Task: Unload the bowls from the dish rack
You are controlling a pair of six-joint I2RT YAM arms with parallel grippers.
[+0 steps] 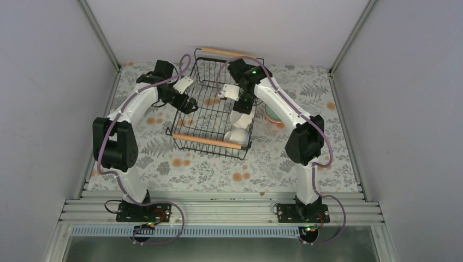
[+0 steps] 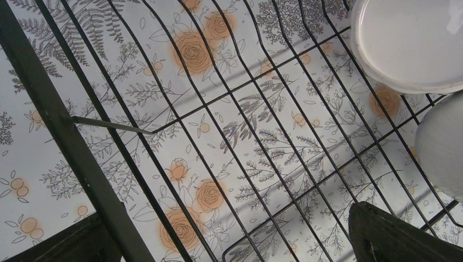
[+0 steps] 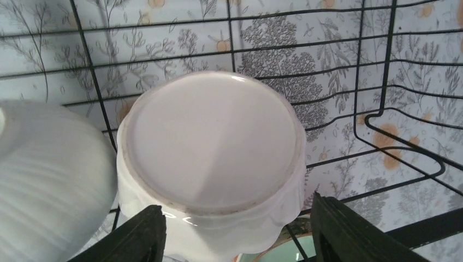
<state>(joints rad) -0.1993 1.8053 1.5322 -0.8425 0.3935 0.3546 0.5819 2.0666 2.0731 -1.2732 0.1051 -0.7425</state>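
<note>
1. The dish rack [image 1: 210,142] is a black wire rectangular basket with a light wooden bar handle at its near and far ends. It stands slightly askew on the table, toward the far middle.
2. A scalloped white bowl [image 3: 213,153] sits in the rack's right half, tipped over so its flat round foot faces upward.
3. A ribbed white bowl [image 3: 49,180] lies just beside it, in the near right corner.
4. A mint-green bowl [image 1: 271,113] sits on the table just outside the rack's right wall, an orange edge showing at its near side.

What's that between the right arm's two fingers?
A scalloped white bowl, base toward the camera, inside the dish rack; the right wrist view shows it.
</note>
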